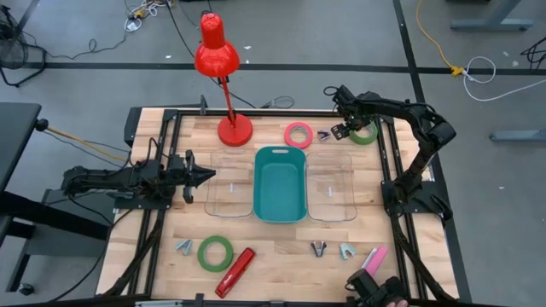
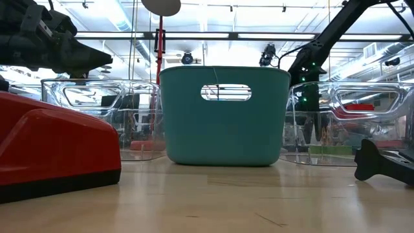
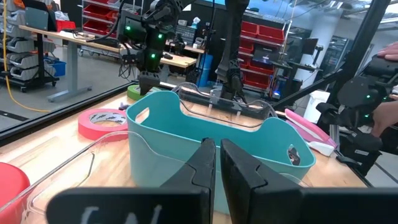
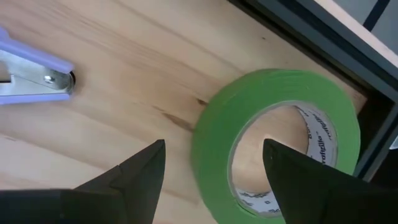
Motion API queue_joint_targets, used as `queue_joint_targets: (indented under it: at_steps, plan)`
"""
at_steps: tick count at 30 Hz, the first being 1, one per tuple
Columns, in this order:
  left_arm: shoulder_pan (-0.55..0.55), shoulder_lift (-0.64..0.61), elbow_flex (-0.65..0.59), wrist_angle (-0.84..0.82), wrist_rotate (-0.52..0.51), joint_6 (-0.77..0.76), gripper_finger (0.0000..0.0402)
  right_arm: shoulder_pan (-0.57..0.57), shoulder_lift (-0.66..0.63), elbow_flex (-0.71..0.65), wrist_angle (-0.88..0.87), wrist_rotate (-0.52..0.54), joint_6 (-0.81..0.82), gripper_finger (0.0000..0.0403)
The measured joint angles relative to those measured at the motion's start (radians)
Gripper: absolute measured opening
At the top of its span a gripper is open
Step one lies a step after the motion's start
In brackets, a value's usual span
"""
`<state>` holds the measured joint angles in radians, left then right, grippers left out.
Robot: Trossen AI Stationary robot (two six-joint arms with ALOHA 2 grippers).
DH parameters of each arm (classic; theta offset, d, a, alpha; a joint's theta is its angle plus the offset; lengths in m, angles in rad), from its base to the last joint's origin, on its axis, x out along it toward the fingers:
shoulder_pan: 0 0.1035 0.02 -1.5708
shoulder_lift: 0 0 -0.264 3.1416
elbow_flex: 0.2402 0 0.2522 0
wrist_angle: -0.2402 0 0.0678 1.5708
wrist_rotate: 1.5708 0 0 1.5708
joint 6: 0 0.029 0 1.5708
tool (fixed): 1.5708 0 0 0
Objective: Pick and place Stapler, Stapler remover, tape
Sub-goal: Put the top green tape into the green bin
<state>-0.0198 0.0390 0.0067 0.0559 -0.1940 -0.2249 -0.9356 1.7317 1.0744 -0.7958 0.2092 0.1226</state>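
The red stapler (image 1: 236, 272) lies at the near table edge, its long axis diagonal, beside a green tape roll (image 1: 215, 253). Further back, the left gripper (image 1: 205, 176) is clenched on nothing, pointing at the teal bin (image 1: 280, 207) at table centre. At the far right corner, a second green tape ring (image 4: 283, 143) lies flat on the wood, hole facing up, white core visible. The right gripper (image 4: 214, 165) hovers over it, fingers spread wide, holding nothing. A purple staple remover (image 4: 34, 76) lies just beside.
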Motion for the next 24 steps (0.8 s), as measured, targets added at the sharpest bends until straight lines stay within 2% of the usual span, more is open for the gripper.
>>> queue_joint_targets:
  at_steps: [11,17,24]
  plan:
    - [0.000,0.000,0.000,0.000,0.000,0.000,0.0028,-0.006,0.000,0.003,0.019,-0.004,0.042,0.0268]
    - [0.000,0.000,0.000,0.000,0.000,0.000,0.0028,-0.023,0.002,0.005,0.054,0.053,0.019,0.0268]
    - [0.000,0.000,0.000,0.000,0.000,0.000,0.0028,-0.040,0.025,0.009,0.079,0.033,0.027,0.0268]
